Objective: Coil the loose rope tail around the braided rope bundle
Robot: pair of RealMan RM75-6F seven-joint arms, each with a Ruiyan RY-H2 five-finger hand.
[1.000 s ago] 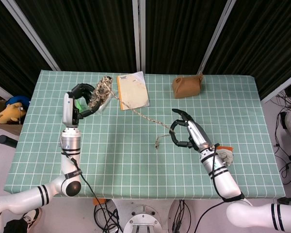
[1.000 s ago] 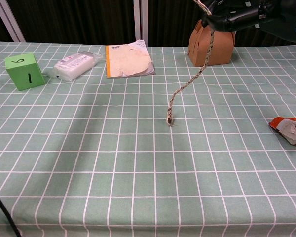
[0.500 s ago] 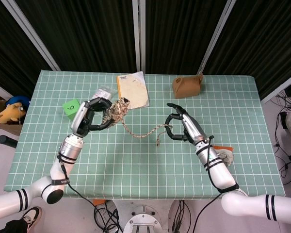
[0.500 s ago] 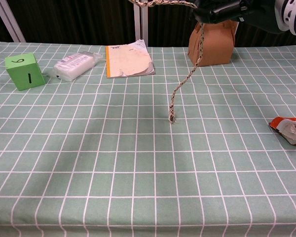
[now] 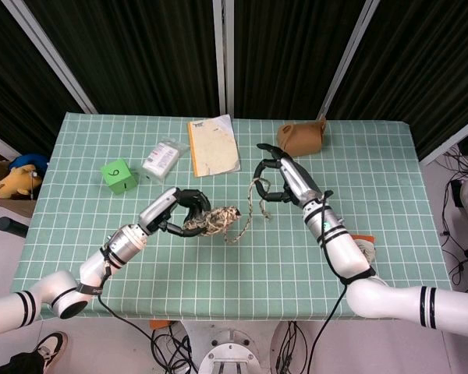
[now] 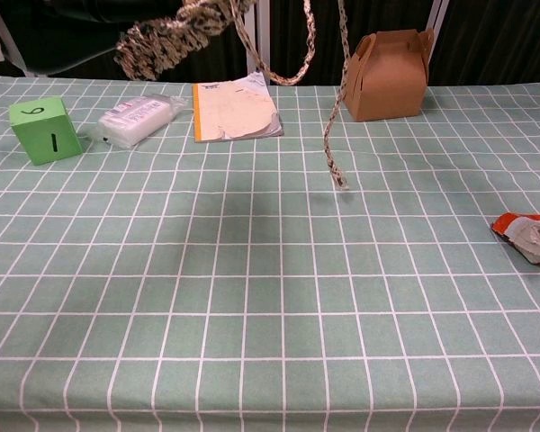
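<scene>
The braided rope bundle (image 5: pixel 216 221) is a tan, mottled lump held above the middle of the table by my left hand (image 5: pixel 181 213), whose fingers curl round its left end. In the chest view the bundle (image 6: pixel 169 38) hangs high at the upper left. The loose rope tail (image 5: pixel 255 196) runs from the bundle's right end up to my right hand (image 5: pixel 285 179), which pinches it. The rope tail (image 6: pixel 335 135) sags in a loop, and its frayed end dangles just above the cloth. Neither hand shows clearly in the chest view.
A green cube (image 5: pixel 118 174) and a white packet (image 5: pixel 161 158) lie at the back left, with a notebook (image 5: pixel 213 146) beside them. A brown paper box (image 5: pixel 300 139) stands at the back right. A crumpled wrapper (image 5: pixel 364 246) lies by the right edge.
My left hand has carried the bundle from the back left to the table's middle. My right hand has moved toward the back, lifting the tail's end off the cloth.
</scene>
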